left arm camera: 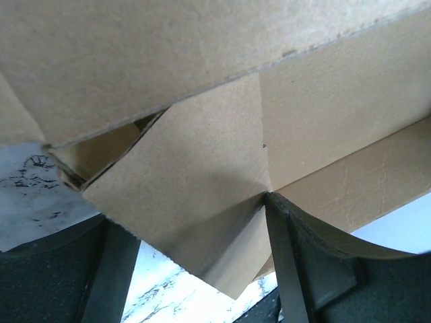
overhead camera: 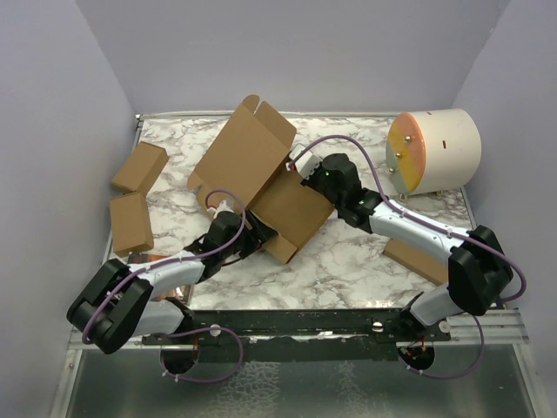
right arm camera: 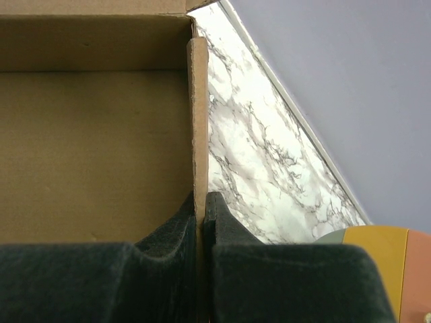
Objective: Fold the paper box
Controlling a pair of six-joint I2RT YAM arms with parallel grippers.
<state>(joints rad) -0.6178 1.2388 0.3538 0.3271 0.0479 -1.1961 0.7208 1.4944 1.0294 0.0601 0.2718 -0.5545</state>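
Observation:
The paper box (overhead camera: pixel 261 178) lies mid-table, its lid (overhead camera: pixel 244 144) tilted up toward the back left and its tray (overhead camera: pixel 291 213) toward the front. My right gripper (overhead camera: pixel 302 172) is shut on the tray's side wall (right arm camera: pixel 199 114); the wrist view shows both pads (right arm camera: pixel 185 222) pinching the cardboard edge at the gripper (right arm camera: pixel 204 202). My left gripper (overhead camera: pixel 251 233) sits under the box's near left corner. In its wrist view the gripper (left arm camera: pixel 188 215) is open, with a loose flap (left arm camera: pixel 195 195) hanging between the fingers (left arm camera: pixel 296 262) and its corner touching the right one.
Two smaller brown boxes (overhead camera: pixel 139 167) (overhead camera: pixel 130 222) lie at the table's left edge. A flat cardboard piece (overhead camera: pixel 416 259) lies under the right arm. A cream cylinder with an orange end (overhead camera: pixel 433 150) lies at the back right. Purple walls enclose the marble table (overhead camera: pixel 348 252).

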